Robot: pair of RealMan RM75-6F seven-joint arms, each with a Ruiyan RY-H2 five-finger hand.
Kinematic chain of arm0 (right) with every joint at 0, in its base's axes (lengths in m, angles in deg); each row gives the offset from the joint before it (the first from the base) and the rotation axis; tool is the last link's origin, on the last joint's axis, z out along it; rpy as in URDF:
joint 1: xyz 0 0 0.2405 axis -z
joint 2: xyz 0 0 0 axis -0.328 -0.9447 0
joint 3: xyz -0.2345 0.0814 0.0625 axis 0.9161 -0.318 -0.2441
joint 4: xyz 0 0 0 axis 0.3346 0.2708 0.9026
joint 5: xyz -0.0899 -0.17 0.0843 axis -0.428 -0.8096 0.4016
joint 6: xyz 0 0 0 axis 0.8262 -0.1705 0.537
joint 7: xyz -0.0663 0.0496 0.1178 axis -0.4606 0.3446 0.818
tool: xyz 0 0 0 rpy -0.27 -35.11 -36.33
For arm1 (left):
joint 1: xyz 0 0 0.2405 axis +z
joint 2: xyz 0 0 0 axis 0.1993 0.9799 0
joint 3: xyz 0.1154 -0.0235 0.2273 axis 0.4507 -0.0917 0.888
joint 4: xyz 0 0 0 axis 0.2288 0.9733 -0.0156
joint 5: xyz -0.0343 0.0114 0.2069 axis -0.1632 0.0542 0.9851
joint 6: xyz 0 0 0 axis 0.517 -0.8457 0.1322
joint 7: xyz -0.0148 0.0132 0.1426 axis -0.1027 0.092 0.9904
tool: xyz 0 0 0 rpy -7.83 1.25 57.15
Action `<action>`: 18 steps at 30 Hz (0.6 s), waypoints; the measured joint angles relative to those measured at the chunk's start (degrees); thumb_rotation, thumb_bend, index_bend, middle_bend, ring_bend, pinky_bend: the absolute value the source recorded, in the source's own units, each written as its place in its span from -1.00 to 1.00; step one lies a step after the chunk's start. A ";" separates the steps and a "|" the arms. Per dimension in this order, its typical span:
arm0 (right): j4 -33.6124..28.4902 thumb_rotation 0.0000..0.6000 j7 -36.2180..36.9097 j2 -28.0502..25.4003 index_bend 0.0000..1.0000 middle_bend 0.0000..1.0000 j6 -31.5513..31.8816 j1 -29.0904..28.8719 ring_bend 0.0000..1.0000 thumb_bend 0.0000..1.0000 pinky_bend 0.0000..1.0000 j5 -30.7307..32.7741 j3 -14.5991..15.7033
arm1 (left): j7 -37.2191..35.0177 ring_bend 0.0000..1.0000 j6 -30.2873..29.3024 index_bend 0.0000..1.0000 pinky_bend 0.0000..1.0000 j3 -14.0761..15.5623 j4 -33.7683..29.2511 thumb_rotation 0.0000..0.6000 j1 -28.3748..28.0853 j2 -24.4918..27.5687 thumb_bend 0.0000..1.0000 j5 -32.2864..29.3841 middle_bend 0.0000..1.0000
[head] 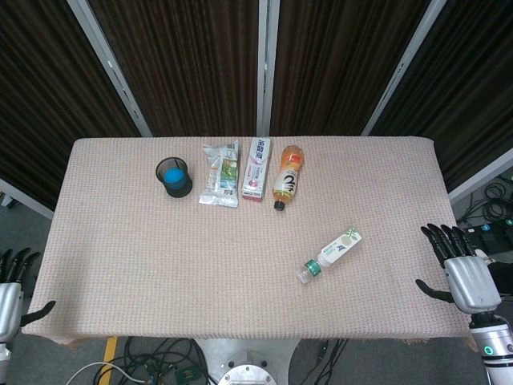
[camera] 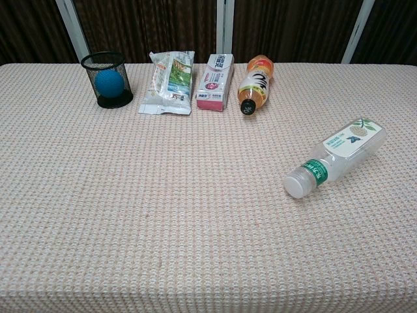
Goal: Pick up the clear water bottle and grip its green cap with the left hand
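The clear water bottle (head: 333,255) (camera: 337,156) lies on its side at the right of the table, its capped end (head: 304,274) (camera: 296,185) toward the near edge, with a green band behind a pale top. My left hand (head: 10,287) hangs off the table's near left corner, fingers spread, holding nothing. Off the near right corner my right hand (head: 458,269) is also spread and empty, a hand's width right of the bottle. Neither hand shows in the chest view.
Along the back stand a black mesh cup with a blue ball (head: 173,176) (camera: 108,79), a snack packet (head: 220,172) (camera: 168,82), a toothpaste box (head: 256,168) (camera: 217,81) and an orange drink bottle (head: 288,176) (camera: 255,83). The table (head: 160,265) has a woven beige cloth.
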 measured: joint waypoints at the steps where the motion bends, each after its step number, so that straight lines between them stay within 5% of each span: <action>1: -0.19 1.00 -0.12 -0.06 -1.00 -0.89 0.00 0.06 -1.00 -0.80 -1.00 0.09 -0.10 | 0.02 -0.91 0.11 -0.66 -0.87 -0.04 -0.05 1.00 -0.04 0.10 -0.95 -0.04 -0.79; 12: 0.35 1.00 0.44 -0.04 -1.00 -0.89 -2.98 -1.94 -1.00 -0.80 -1.00 -1.28 -0.39 | 0.23 -0.91 0.32 -0.66 -0.87 -0.54 -0.83 1.00 -0.51 0.44 -0.95 0.70 -0.79; 18: 1.85 1.00 0.46 0.63 -1.00 -0.89 -12.03 -8.23 -1.00 -0.80 -1.00 -2.66 -1.00 | 0.22 -0.91 1.10 -0.66 -0.87 -1.00 -1.56 1.00 -1.28 0.73 -0.95 0.97 -0.79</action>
